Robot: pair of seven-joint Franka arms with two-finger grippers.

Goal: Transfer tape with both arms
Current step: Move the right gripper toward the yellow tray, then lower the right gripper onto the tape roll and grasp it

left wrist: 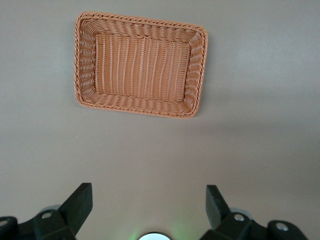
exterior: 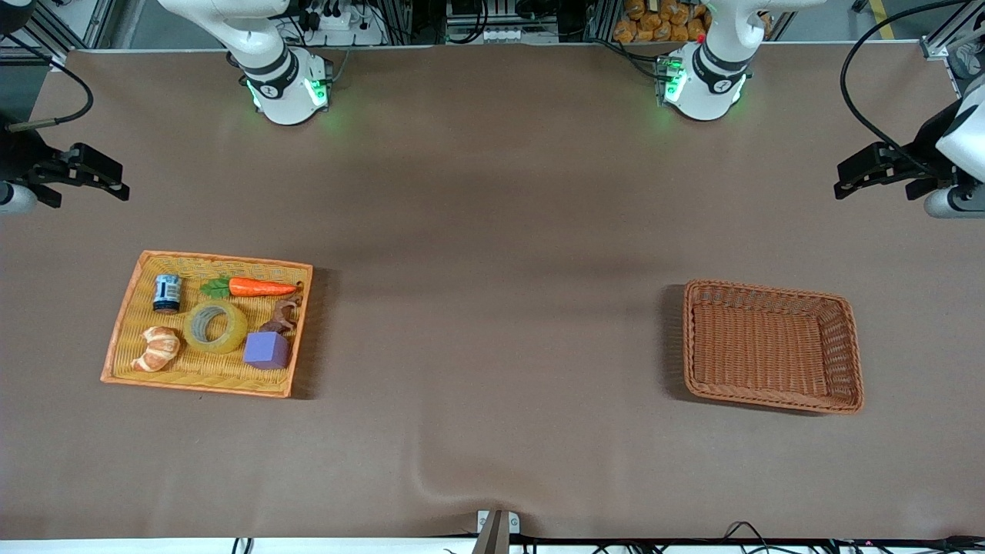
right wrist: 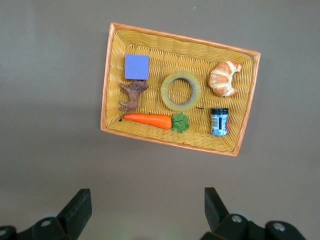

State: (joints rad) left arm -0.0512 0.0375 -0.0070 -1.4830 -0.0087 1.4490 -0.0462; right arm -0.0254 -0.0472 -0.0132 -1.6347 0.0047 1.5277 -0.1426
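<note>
Right gripper [right wrist: 145, 212], jaws spread wide and holding nothing, hangs high over bare table, as does the left gripper [left wrist: 149, 207] (equally wide, empty-handed). The tape [exterior: 215, 327] lies flat mid-tray [exterior: 123, 319], croissant [exterior: 157, 348] at eight o'clock, purple cube [exterior: 266, 350] at four.

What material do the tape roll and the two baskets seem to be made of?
The tape looks like glossy translucent yellowish plastic film wound on a grey core, perhaps cardboard. The yellow tray with its orange rim and the brown basket both show woven strands, so probably wicker or rattan, possibly plastic imitation, with a matte finish.
</note>
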